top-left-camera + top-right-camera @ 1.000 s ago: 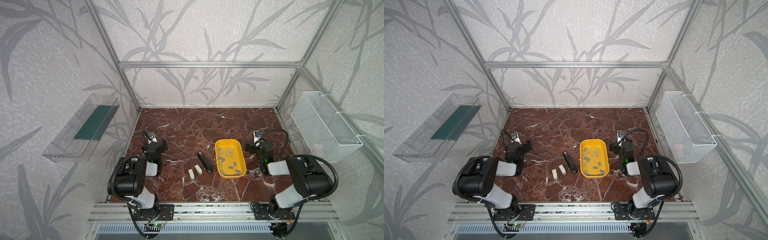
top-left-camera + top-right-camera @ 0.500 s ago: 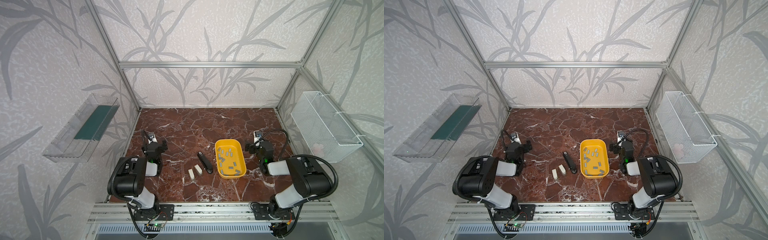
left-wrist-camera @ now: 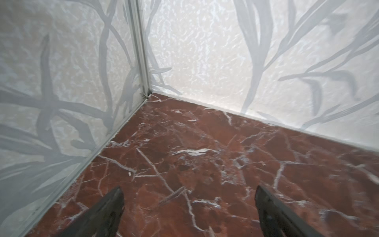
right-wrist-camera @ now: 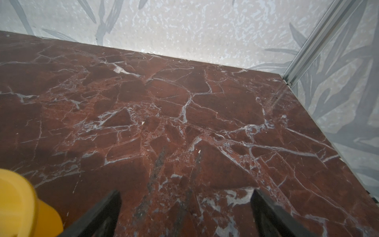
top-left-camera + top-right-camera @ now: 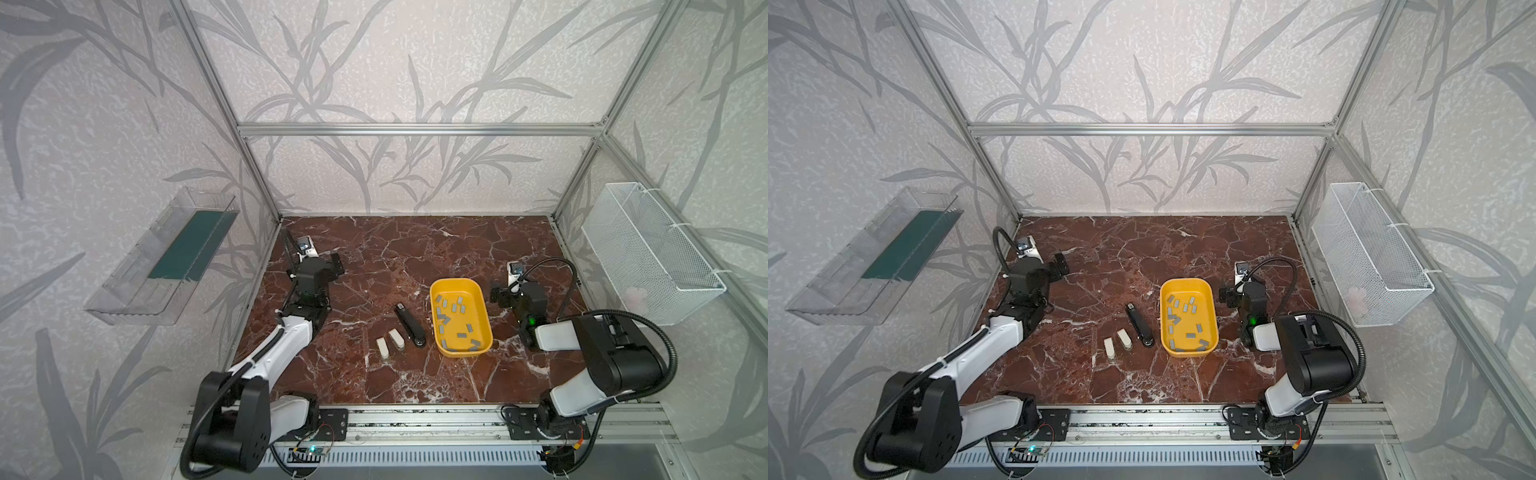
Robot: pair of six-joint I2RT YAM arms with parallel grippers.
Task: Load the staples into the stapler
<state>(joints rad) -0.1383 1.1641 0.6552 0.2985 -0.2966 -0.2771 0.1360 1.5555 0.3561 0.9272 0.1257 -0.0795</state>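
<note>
- Both gape wide and empty: left gripper [image 3: 189, 187], right gripper [image 4: 185, 191].
- Thin staples [image 5: 444, 320] beside the right gripper may slip from a pinch.
- Stapler [image 5: 409, 330], well apart from the left gripper, could skid if nudged.

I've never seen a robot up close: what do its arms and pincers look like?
Both the left arm and the right arm have white shells joined by chunky black joints. A ribbed black cable loops along the right arm, and a small green light glows near its wrist. The left gripper and right gripper each end in two dark, tapering fingers.
</note>
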